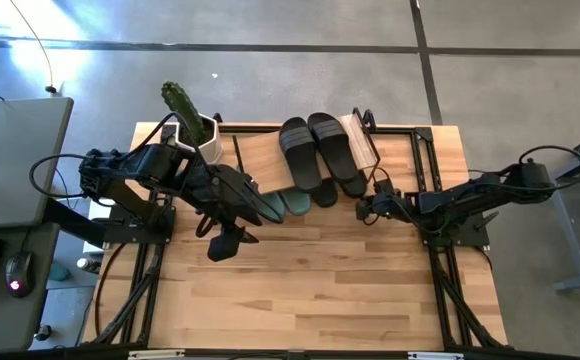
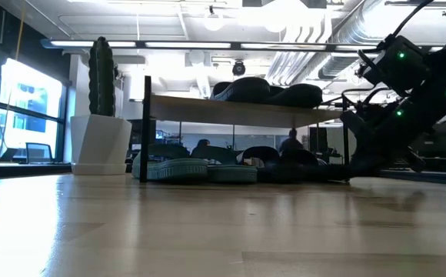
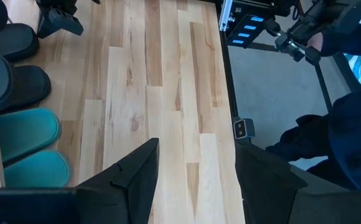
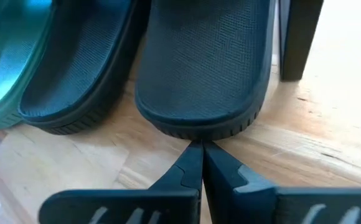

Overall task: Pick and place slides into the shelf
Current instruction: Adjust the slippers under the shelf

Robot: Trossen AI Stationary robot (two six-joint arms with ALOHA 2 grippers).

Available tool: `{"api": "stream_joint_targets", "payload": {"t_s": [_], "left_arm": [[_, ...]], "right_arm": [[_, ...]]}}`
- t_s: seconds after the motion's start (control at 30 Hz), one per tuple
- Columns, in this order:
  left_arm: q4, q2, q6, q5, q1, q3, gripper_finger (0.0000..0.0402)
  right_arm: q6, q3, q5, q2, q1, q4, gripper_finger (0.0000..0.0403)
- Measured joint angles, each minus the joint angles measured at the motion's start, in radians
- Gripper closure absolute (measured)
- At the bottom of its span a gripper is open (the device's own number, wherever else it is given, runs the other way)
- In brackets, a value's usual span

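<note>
High view: right gripper (image 1: pixel 363 210) closed beside slides (image 1: pixel 315 150).

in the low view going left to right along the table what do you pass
cactus in its white pot → green slides under the shelf → black slides below it → dark robot arm on the right.

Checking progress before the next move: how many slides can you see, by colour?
Black slides: 4, two on the shelf top, two underneath.
Green slides: 2, underneath at the left.
Total: 6.
</note>
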Motion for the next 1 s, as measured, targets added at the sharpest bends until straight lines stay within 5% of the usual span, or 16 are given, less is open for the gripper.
{"api": "stream_joint_targets", "payload": {"t_s": [0.5, 0.67, 1.0], "left_arm": [[-0.091, 0.0, -0.12, -0.002, 0.0, 0.0, 0.0208], [-0.301, -0.001, -0.288, -0.157, -0.016, -0.01, 0.0208], [-0.282, -0.18, -0.601, -0.308, -0.073, -0.316, 0.0208]], "right_arm": [[-0.004, 0.0, -0.107, -0.009, 0.028, -0.014, 0.0403], [-0.004, 0.001, -0.109, -0.027, 0.07, -0.001, 0.0403], [-0.067, 0.002, -0.117, -0.122, 0.114, 0.03, 0.0403]]}}
